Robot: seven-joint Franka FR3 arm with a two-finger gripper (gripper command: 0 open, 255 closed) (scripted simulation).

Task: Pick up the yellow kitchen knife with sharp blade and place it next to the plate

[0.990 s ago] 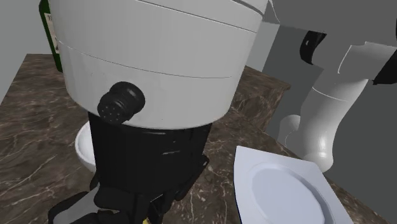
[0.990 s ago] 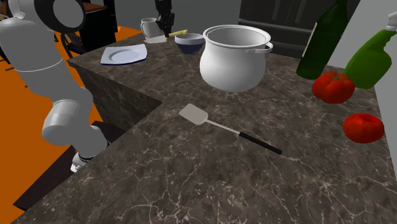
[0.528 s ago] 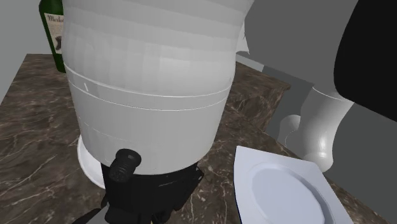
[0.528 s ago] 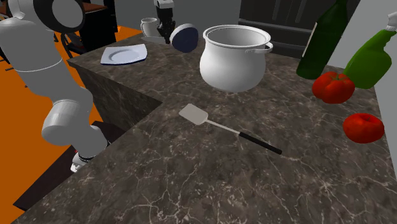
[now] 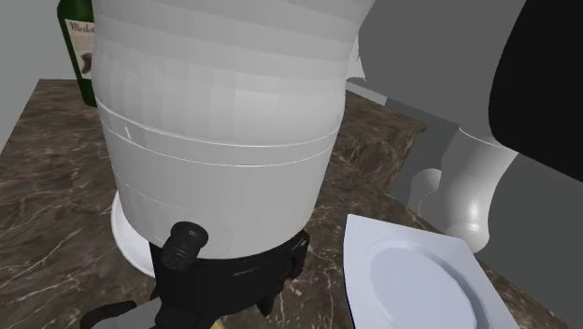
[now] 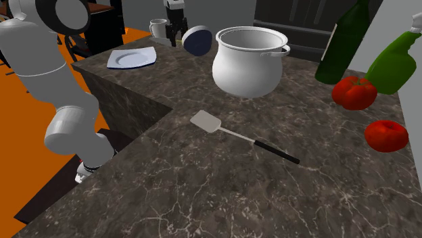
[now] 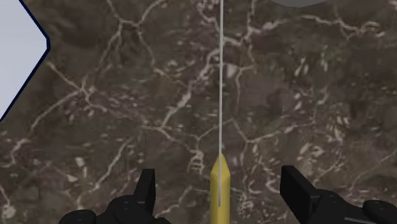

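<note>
In the wrist view the knife (image 7: 219, 191) has a yellow handle and a thin blade seen edge-on, running away from the hand over the dark marble counter. My gripper (image 7: 221, 188) is open. Its black fingers (image 7: 147, 188) stand well apart on either side of the handle and do not touch it. A corner of the white plate (image 7: 16, 57) with a dark rim shows close by on one side. In the shoulder view my arm hides most of the counter, and the plate (image 5: 420, 280) lies at the lower right. The second exterior view has the gripper (image 6: 174, 30) low at the far end, beside the plate (image 6: 132, 58).
A dark blue bowl (image 6: 197, 40) leans on its side right by the gripper, with a white mug (image 6: 159, 28) behind. Nearer stand a white pot (image 6: 249, 61), a spatula (image 6: 240, 135), two tomatoes (image 6: 354, 92) and green bottles (image 6: 345, 44). The counter edge drops off by the plate.
My fingers have opened, and the knife is no longer clasped. Within the last second the hand came down lower and the blue bowl tipped from upright onto its side.
</note>
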